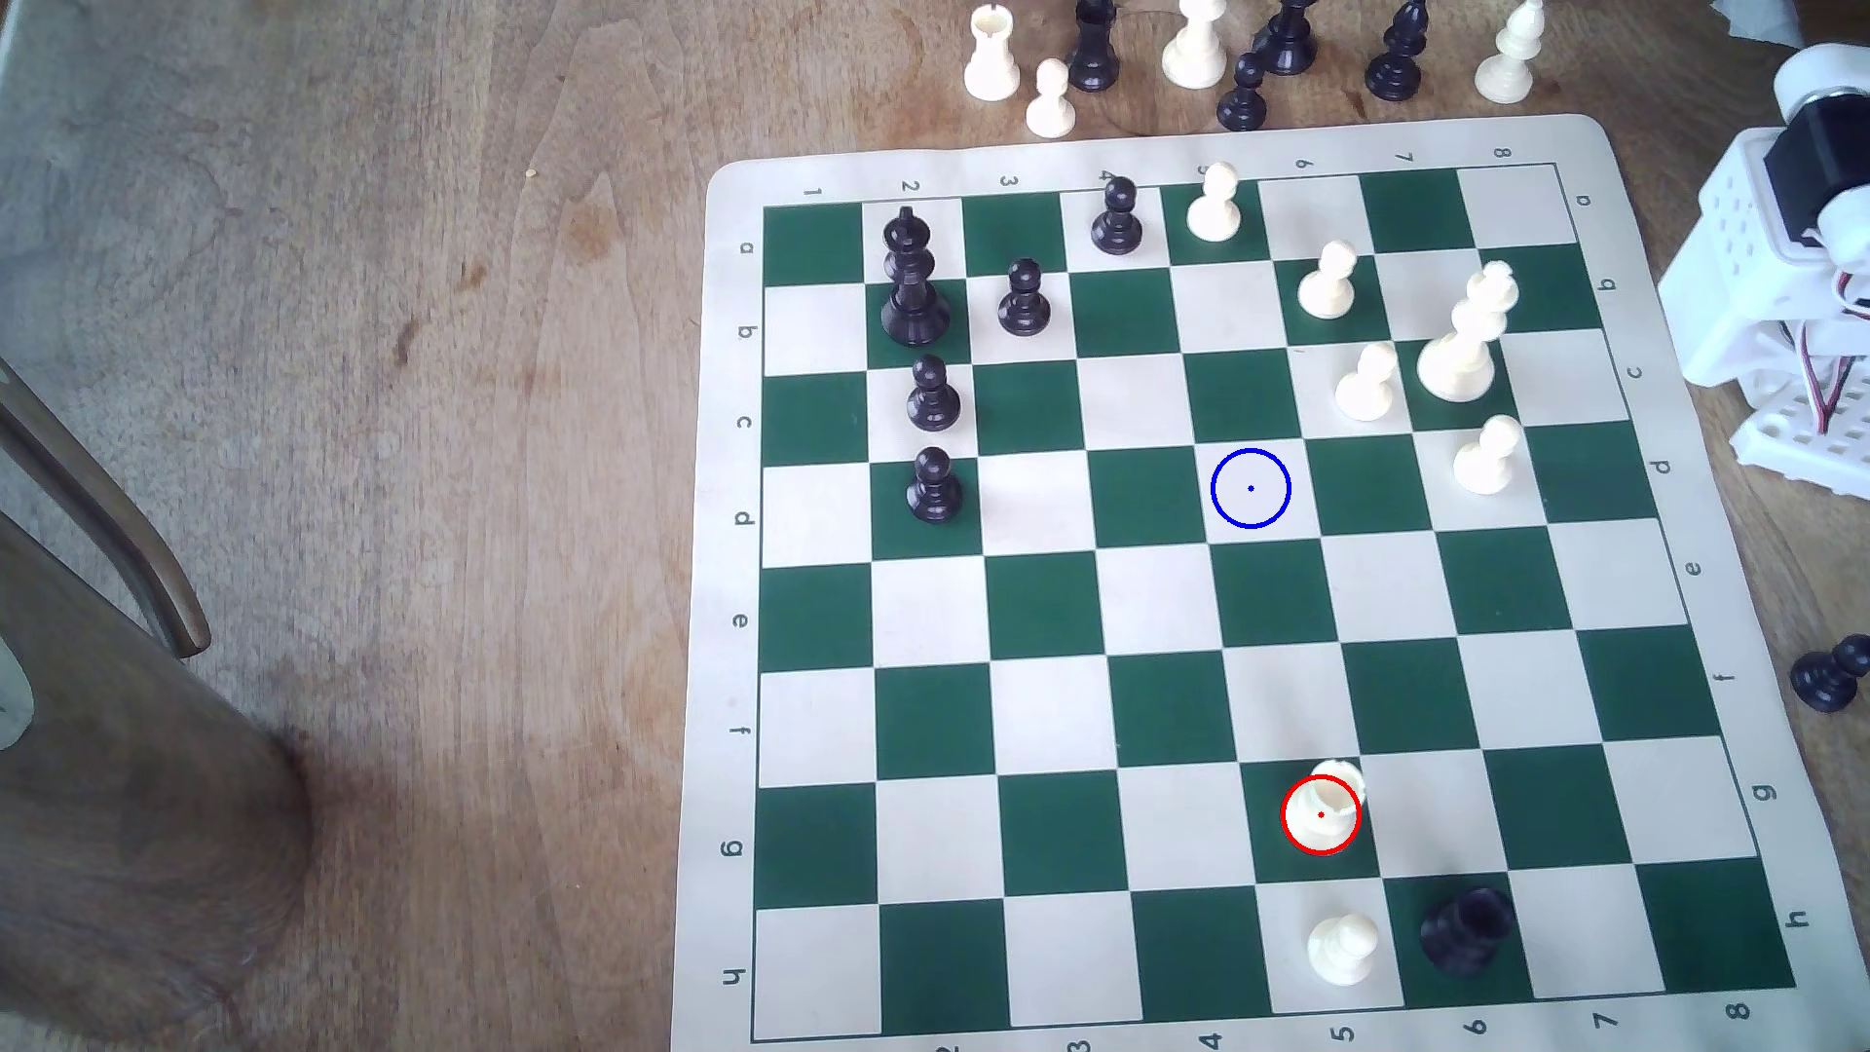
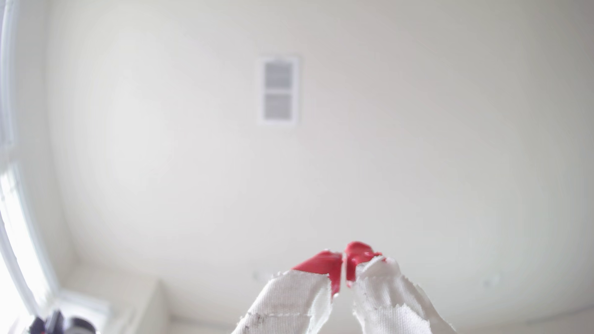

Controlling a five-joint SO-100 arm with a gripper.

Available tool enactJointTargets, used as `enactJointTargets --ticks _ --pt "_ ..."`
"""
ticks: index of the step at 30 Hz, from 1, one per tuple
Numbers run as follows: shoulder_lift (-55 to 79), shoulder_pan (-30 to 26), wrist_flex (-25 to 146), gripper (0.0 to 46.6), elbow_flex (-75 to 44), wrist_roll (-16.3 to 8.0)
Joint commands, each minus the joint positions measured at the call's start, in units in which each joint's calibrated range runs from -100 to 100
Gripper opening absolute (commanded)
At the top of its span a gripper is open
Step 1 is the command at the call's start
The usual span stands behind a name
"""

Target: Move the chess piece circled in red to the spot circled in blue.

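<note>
The chess piece [image 1: 1324, 809], a short cream-white rook with a notched top, stands under a red ring on a green square near the board's front in the exterior view. The spot [image 1: 1251, 489] is a cream square with a blue ring and dot, three rows farther back and slightly to the exterior view's left. In the wrist view my gripper [image 2: 344, 260] points up at a ceiling, its red-tipped, cloth-wrapped fingers [image 2: 321, 263] pressed together with nothing between them. The arm's white base [image 1: 1791, 293] sits at the exterior view's right edge, far from the rook.
A cream pawn [image 1: 1341, 946] and a black rook [image 1: 1467, 929] stand just in front of the ringed rook. Cream pawns [image 1: 1366, 382] and a tall cream piece [image 1: 1465, 334] stand behind the spot. Black pieces [image 1: 916, 278] line the board's left. Captured pieces [image 1: 1194, 46] stand beyond the board.
</note>
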Motion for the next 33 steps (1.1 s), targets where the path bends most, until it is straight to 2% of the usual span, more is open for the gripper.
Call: enactJointTargets --ticks 1,8,15,17,18,19,20,22,24,25,27,29,33 --pt "0.0 -2.7 12.2 0.2 -4.7 0.0" --pt "0.0 -8.7 20.8 0.2 -6.6 0.0" --pt "0.1 -10.8 27.3 0.2 -8.6 -0.1" --pt "0.1 -10.8 34.8 0.2 -9.5 -0.2" --pt "0.1 -10.8 37.1 0.2 -9.5 -1.0" --pt "0.1 -10.8 39.8 2.0 -9.8 -3.6" --pt "0.1 -10.8 46.5 4.6 -10.5 -4.8" --pt "0.1 -11.6 58.8 4.6 -13.9 -5.0" --pt "0.3 -12.1 68.3 8.9 -17.3 -6.4" --pt "1.8 -12.8 72.8 6.3 -19.5 -6.3" --pt "5.6 -14.4 80.6 3.8 -23.9 -7.5" --pt "11.3 -17.1 91.1 3.3 -29.7 -9.3" --pt "22.3 -18.9 104.0 2.8 -39.8 -12.7"
